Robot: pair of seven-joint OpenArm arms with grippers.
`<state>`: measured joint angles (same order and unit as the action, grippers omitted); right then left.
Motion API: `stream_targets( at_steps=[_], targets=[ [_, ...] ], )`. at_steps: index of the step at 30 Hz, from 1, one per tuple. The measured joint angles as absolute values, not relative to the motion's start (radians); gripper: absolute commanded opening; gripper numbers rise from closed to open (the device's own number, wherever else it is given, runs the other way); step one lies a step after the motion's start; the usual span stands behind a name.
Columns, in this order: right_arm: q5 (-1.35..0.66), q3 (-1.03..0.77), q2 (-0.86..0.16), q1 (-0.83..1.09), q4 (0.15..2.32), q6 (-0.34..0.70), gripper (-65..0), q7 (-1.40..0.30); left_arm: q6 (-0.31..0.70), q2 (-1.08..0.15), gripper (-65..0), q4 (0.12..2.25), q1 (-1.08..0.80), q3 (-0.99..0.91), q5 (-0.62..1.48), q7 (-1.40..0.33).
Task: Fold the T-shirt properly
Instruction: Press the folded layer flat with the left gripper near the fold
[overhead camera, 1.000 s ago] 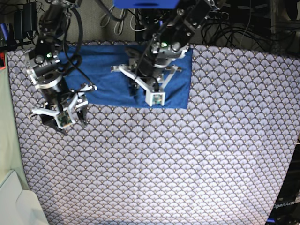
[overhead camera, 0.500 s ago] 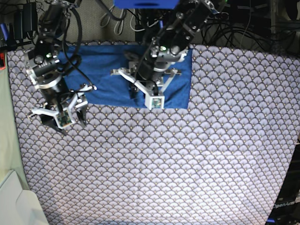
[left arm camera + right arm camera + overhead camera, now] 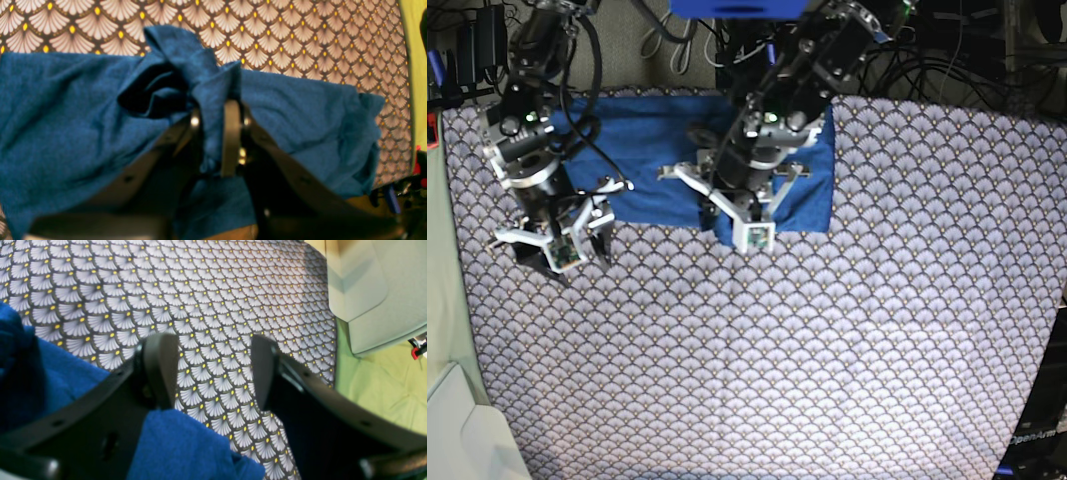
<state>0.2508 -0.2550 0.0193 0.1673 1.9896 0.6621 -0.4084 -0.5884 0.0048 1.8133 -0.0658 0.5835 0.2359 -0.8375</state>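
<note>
The medium-blue T-shirt (image 3: 652, 150) lies folded in a flat rectangle at the back of the scallop-patterned tablecloth (image 3: 777, 350). My left gripper (image 3: 727, 215) is over the shirt's front edge. In the left wrist view it (image 3: 213, 133) is shut on a bunched fold of the shirt (image 3: 66, 116), which rises in a peak above the fingers. My right gripper (image 3: 564, 255) hangs at the shirt's front-left corner. In the right wrist view it (image 3: 211, 373) is open and empty over bare tablecloth, with the shirt (image 3: 186, 446) lying under its left finger.
A pale green surface (image 3: 383, 390) borders the table on the base view's left. A light grey box (image 3: 457, 430) stands at the front-left corner and also shows in the right wrist view (image 3: 367, 290). Cables and gear crowd the back edge (image 3: 927, 60).
My left gripper has moved a little to the base view's left and forward, dragging the shirt's front edge and right side with it. The right arm has not moved.
</note>
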Motion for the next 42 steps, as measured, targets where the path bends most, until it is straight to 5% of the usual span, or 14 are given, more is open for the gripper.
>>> stream_targets(
  at_steps=[28,37,42],
  targets=[
    [0.247,-0.254,-0.014,0.162,1.987,0.662,-29.8,-0.408,-0.580,-0.005,-64.1,1.760,-0.025,0.679,0.252,-0.853],
    [0.247,-0.254,-0.014,0.162,1.987,0.662,-29.8,-0.408,-0.576,0.028,-33.9,1.766,0.002,0.681,0.255,-0.991],
    [0.247,-0.254,-0.014,0.162,1.987,0.662,-29.8,-0.408,-0.576,0.023,-27.9,1.786,-0.002,0.681,0.252,-0.992]
  ],
)
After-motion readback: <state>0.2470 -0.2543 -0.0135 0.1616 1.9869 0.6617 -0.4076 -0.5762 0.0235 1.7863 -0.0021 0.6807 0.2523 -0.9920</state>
